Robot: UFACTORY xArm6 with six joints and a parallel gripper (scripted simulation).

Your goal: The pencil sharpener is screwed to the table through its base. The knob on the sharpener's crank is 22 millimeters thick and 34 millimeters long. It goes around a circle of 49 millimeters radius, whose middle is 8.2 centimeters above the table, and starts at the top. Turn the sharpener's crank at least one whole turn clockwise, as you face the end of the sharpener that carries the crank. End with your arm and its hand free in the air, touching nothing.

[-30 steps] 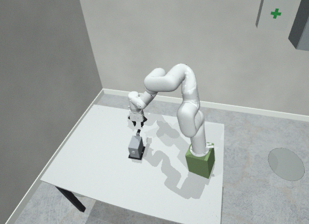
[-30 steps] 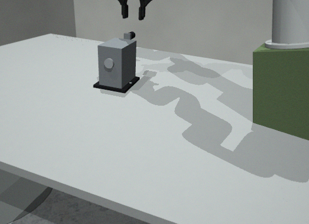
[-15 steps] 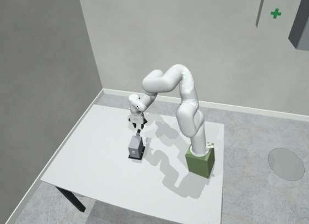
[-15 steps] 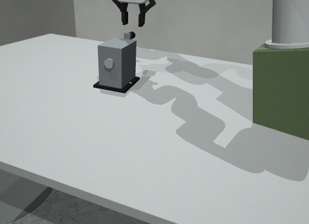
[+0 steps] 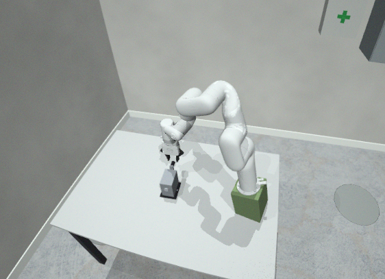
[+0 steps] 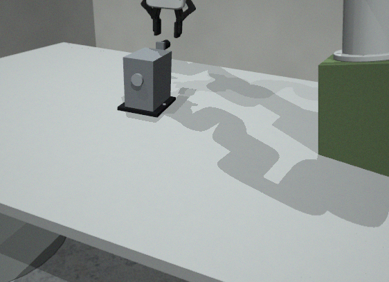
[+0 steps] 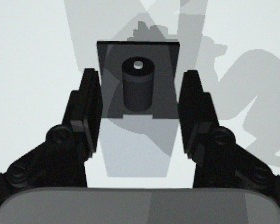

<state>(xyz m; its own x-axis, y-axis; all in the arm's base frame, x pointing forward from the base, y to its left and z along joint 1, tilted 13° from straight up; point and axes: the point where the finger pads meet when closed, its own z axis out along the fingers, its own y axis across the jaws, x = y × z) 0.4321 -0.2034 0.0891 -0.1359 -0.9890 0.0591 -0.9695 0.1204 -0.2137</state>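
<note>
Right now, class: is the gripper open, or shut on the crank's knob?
Open. The gripper hangs above the knob with a gap between; in the wrist view its fingers flank the knob without touching.

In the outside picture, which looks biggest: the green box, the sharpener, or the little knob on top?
1. Green box, though it's nearer the camera
2. Sharpener
3. Knob

The top view looks down obliquely from high and far. The exterior view sits low, near the white rectangular worktop [image 6: 104,170]. The wrist view looks straight down. All share the grey box-shaped pencil sharpener [image 6: 147,80].
</note>
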